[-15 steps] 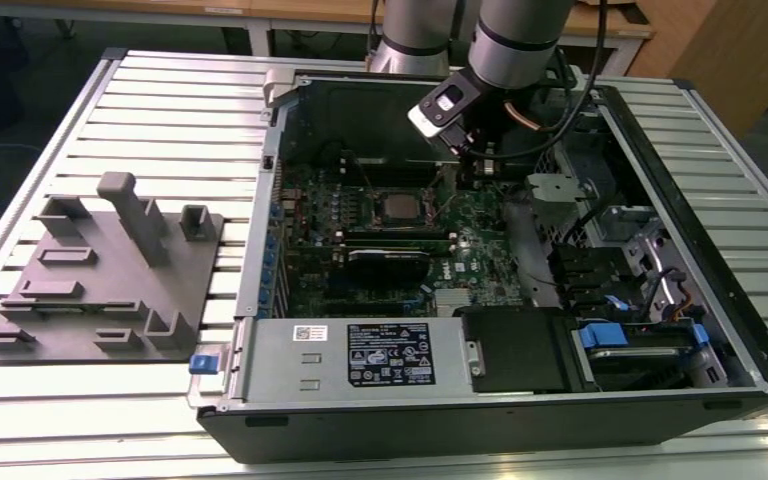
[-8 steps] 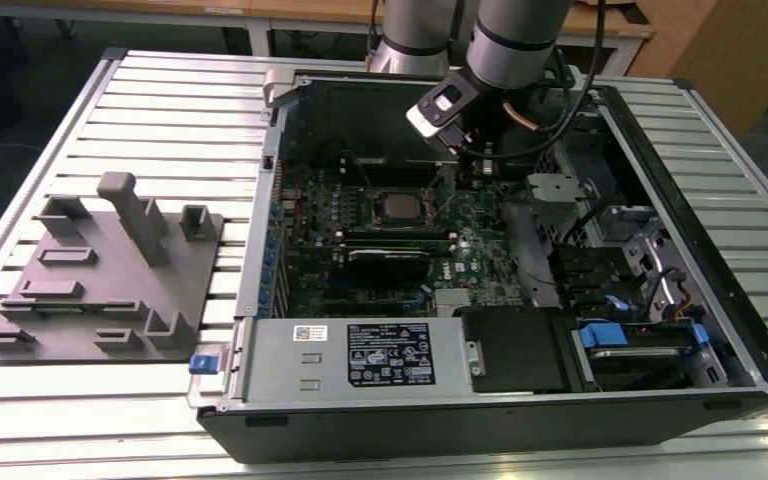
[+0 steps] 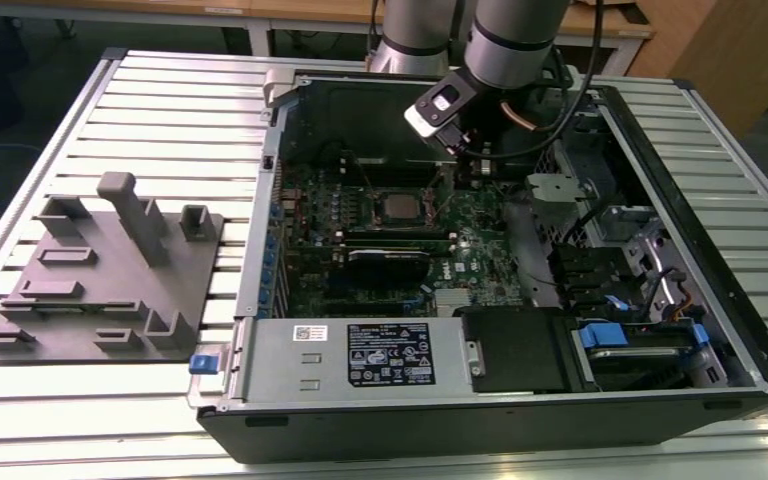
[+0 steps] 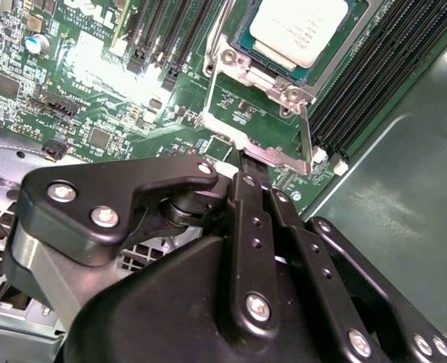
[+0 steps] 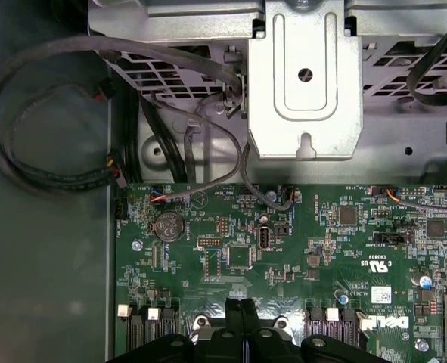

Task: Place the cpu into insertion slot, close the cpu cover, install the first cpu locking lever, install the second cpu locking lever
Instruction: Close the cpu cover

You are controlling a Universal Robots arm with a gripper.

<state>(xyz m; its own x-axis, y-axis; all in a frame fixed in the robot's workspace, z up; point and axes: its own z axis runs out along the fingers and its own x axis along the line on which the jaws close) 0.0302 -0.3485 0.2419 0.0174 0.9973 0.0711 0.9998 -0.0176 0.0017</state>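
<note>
Cpu [image 4: 299, 29] sits in the slot [image 3: 376, 208], centre of the exterior view. Jaws pressed together, gripper [image 4: 243, 160] tip beside the cover [image 4: 257, 76].

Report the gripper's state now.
Gripper: shut, the fingers together with nothing visible between them, and the tips close to the edge of the cpu cover.

Even overhead light lit the slatted tabletop [image 3: 91, 410] in the exterior view, but the computer case [image 3: 491, 432] was dim inside. In the second wrist view, glare washed out part of the circuit board [image 4: 94, 62], and the chip [image 4: 299, 26] shone pale.
</note>
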